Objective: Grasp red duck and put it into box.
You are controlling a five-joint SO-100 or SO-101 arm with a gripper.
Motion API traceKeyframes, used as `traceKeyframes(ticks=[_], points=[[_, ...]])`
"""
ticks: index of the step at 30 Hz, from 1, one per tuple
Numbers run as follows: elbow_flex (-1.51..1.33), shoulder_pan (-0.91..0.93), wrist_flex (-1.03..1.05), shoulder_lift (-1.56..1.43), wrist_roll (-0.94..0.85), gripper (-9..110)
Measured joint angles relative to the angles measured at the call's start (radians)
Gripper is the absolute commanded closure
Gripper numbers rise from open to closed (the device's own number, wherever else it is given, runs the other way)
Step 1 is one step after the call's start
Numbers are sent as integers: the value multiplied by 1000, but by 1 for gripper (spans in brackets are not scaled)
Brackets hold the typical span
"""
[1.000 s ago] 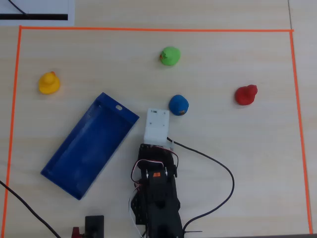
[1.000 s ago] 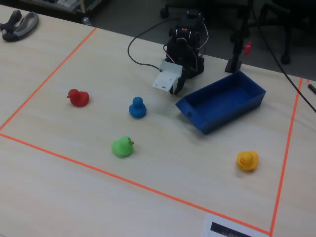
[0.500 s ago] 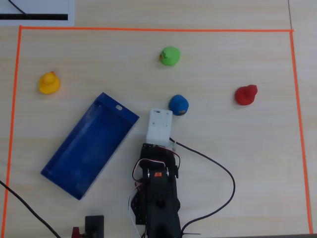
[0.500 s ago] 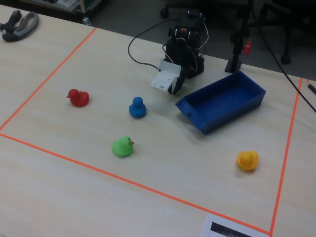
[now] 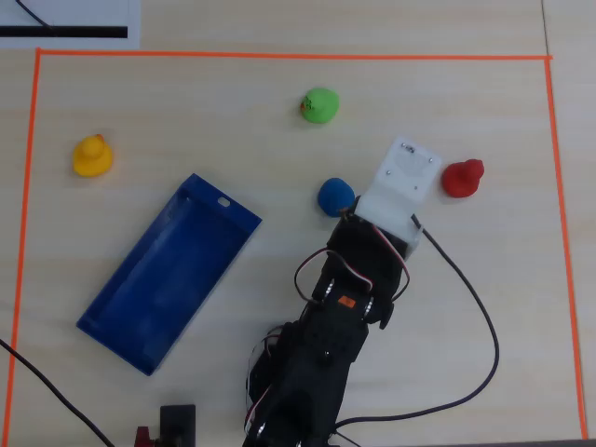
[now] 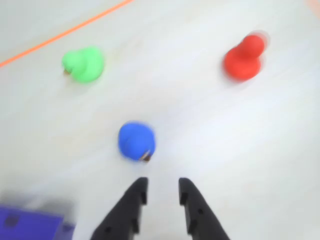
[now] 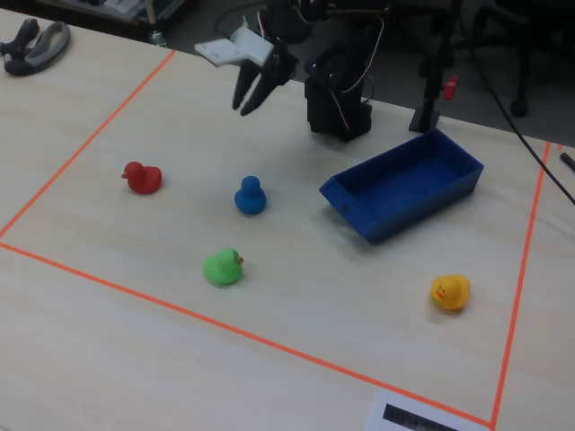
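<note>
on pale wood table (image 7: 359, 323), glossy red duck (image 7: 142, 177) sits upright, round-headed.

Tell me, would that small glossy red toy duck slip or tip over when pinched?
The small glossy red toy duck looks smooth and rounded, so the gripper could slip off. It probably weighs little. Sitting upright on a broad base, it seems more likely to slide than tip.

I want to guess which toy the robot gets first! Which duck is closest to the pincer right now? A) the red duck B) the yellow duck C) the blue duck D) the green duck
C: in the wrist view the blue duck sits just ahead of the empty pincer; the red duck lies farther off to the right.
</note>
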State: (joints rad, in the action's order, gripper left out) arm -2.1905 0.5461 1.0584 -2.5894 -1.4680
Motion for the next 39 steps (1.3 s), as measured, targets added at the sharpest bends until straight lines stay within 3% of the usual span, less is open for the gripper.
traceKeyframes(ticks=[8, 23, 39], points=[[28, 172, -393, 276, 0, 72], [114, 225, -859, 792, -43, 62], [379, 327, -1000, 1223, -120, 62]])
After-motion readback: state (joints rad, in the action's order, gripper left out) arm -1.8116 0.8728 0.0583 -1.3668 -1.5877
